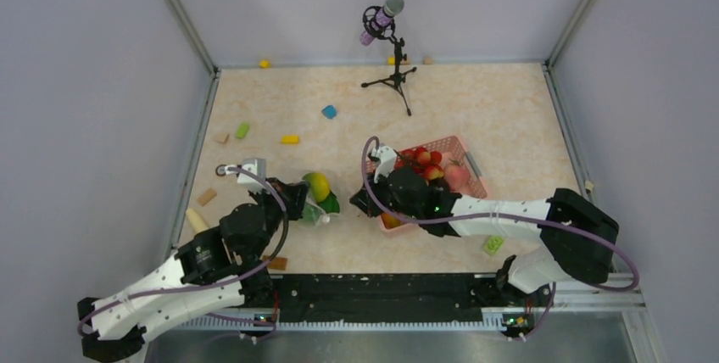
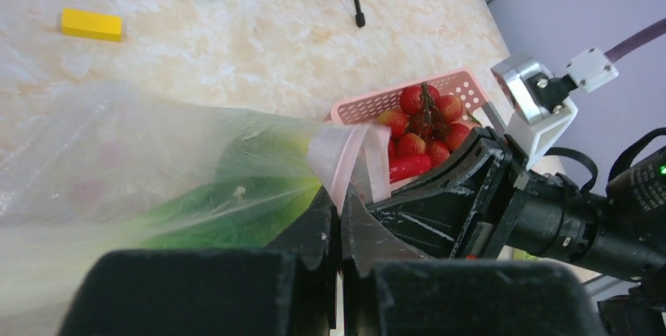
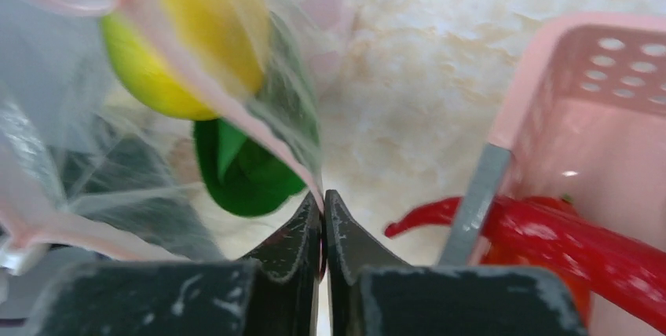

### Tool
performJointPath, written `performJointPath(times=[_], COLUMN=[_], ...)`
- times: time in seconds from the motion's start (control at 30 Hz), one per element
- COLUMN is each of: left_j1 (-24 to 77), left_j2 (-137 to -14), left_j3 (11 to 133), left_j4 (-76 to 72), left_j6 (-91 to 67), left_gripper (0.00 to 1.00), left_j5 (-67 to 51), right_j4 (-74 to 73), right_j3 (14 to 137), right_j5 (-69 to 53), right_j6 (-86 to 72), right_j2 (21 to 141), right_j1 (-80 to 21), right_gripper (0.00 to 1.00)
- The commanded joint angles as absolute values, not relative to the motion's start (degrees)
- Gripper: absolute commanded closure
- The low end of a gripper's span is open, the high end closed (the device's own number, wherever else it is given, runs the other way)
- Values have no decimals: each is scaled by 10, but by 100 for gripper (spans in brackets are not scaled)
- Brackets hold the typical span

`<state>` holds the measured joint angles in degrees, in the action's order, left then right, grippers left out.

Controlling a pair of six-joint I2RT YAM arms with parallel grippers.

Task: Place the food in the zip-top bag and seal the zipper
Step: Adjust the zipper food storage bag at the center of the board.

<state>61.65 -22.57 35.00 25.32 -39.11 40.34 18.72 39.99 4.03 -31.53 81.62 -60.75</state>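
The zip-top bag [image 1: 317, 210] lies crumpled between my two grippers, left of the pink basket [image 1: 465, 149]. My left gripper [image 2: 341, 199] is shut on a fold of the bag's mouth edge; green bok choy [image 2: 236, 195] shows through the plastic [image 2: 118, 147]. My right gripper [image 3: 323, 199] is shut on the opposite edge, where the pinkish zipper strip [image 3: 259, 132] runs down into the jaws. A yellow fruit [image 3: 188, 45] and a green piece [image 3: 243, 171] sit inside the bag. Red berries [image 2: 428, 104] and a red chilli [image 3: 550, 234] lie in the basket.
A microphone on a small tripod [image 1: 392, 49] stands at the back centre. Small blocks lie scattered: blue [image 1: 329, 112], yellow [image 1: 290, 138], green [image 1: 242, 130], another green [image 1: 493, 244] near the right arm. Grey walls enclose the table on three sides.
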Motion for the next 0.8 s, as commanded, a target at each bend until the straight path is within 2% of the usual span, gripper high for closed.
performJointPath(times=[0.0, 0.3, 0.57, 0.77], left_j1=[619, 619, 619, 618], left_j2=[-209, -160, -141, -136], left_j3=[348, 382, 454, 504], left_j4=[238, 256, 307, 339], left_j6=[-397, -407, -421, -426], left_gripper=[100, 100, 100, 100], left_j5=[395, 336, 336, 365], right_j4=[244, 136, 39, 25], right_j3=[467, 616, 729, 774], right_j5=[-28, -76, -15, 31], right_j6=[-298, -241, -182, -157], right_j2=[820, 793, 799, 798], right_j1=[-610, -611, -611, -596], right_gripper=[100, 100, 100, 100])
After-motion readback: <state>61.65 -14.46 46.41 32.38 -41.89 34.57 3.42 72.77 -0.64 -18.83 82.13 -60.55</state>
